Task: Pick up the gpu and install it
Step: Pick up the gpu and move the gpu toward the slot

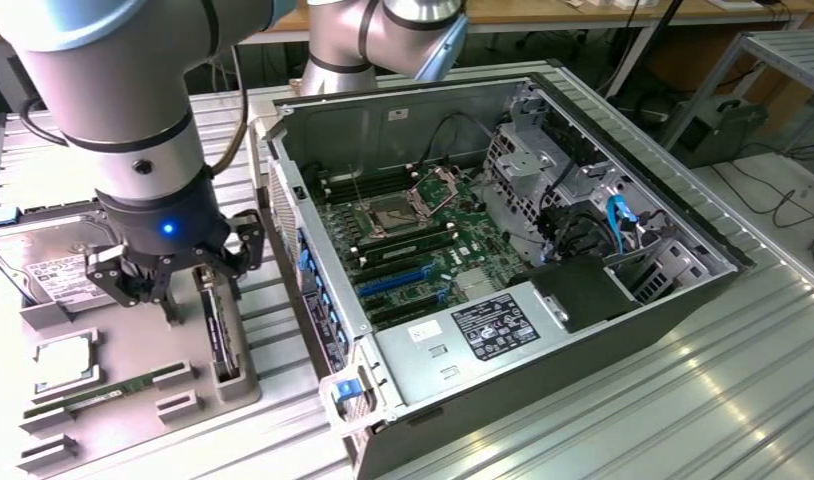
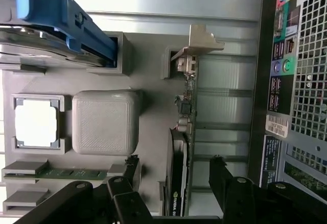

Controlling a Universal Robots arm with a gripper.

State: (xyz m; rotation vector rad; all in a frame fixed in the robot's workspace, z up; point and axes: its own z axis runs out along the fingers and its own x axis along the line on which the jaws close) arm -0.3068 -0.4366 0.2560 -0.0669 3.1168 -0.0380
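Ext view: big grey robot-arm link [image 1: 114, 90] is closest to cam, wrist pointing down over the grey moulded parts tray [image 1: 147, 345] on the exterior view's left. Black two-finger gripper [image 1: 187, 280] is spread wide, holding nothing, and hangs right over the gpu [image 1: 220, 330], a thin dark circuit card standing on edge in a tray slot. Prob parked upright so the jaws can pinch its flat faces. Same tray holds a boxy silver hard drive [image 1: 40, 260], square silver CPU [image 1: 63, 362] and narrow green RAM stick [image 1: 100, 392]. On the exterior view's right, the black/grey PC case [image 1: 647, 200] lies on its side w/ panel off. Green mobo [image 1: 421, 240] faces up w/ blue expansion slots [image 1: 394, 280] exposed, which looks set up for top-down insertion. Gpu not in case yet.

Wrist view: gripper [image 2: 175, 162] straddles the gpu [image 2: 180, 142], one finger per face, gap on both sides, no contact afaict. The card's pale metal bracket [image 2: 199, 40] sits at the end away from the fingers. Case's rear I/O panel [image 2: 286, 40] runs beside the tray.
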